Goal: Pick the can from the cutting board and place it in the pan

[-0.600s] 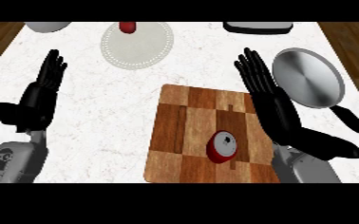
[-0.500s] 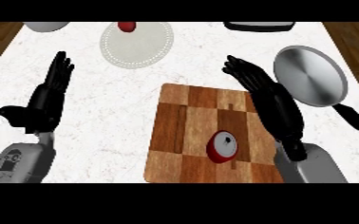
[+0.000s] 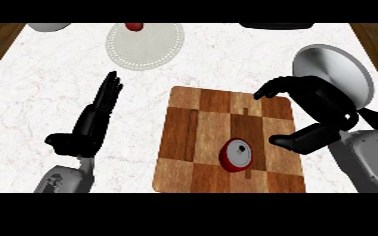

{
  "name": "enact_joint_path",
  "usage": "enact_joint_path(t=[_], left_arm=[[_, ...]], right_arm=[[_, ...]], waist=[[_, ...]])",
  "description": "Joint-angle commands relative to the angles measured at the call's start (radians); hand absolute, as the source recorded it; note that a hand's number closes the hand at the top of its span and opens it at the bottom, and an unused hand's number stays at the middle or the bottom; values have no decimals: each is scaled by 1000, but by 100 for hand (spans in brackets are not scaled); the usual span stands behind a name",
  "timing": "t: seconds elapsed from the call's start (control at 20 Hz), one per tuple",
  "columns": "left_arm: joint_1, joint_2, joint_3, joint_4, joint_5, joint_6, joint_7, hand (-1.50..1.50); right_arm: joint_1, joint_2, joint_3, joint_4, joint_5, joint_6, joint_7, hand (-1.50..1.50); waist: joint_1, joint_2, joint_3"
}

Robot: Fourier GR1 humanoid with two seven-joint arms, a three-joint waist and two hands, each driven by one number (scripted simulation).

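Right fingers: curled in a wide, hollow arch, thumb set apart below; the black right hand point(image 3: 319, 111) grips nothing and touches nothing I can make out, hanging over the board's right edge.
Left fingers: straight and pressed together, pointing to about one o'clock; the black left hand point(image 3: 94, 117) holds nothing and rests over bare counter at nine o'clock from the board.
Can: the red, silver-topped can point(image 3: 237, 155) stands on the chequered wooden cutting board point(image 3: 199, 130), low and right of centre, at about eight o'clock from the right hand and near its thumb, but apart from it.
Pan: the round grey metal pan point(image 3: 336, 70) lies at about one o'clock from the can, just off the board's upper right corner, partly behind the right hand.
Step in hand: the reach, by my reading; the grasp is not yet made.
Next move: lower the right hand towards eight o'clock, bring thumb and fingers either side of the can, then close.
Beyond: a white round plate point(image 3: 145, 45) at eleven o'clock, on the white marble counter point(image 3: 44, 80).
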Motion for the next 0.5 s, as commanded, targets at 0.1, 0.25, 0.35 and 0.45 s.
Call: enact_joint_path(t=[0.1,0.25,0.35,0.45], left_arm=[[52,-30,-62,-101,-36,27,64,0],[64,-23,-36,-84,-33,4,28,0],[38,-71,-71,-100,-53,49,85,0],[80,-65,-78,-85,-58,25,40,0]], right_arm=[[-63,-153,-81,131,120,229,-173,-150],[-120,-112,-66,194,260,237,-265,-150],[-153,-182,-79,175,257,294,-248,-150],[-207,-166,-40,143,284,282,-165,-150]], waist=[[-1,1,2],[-1,3,1],[-5,2,1],[-1,1,0]])
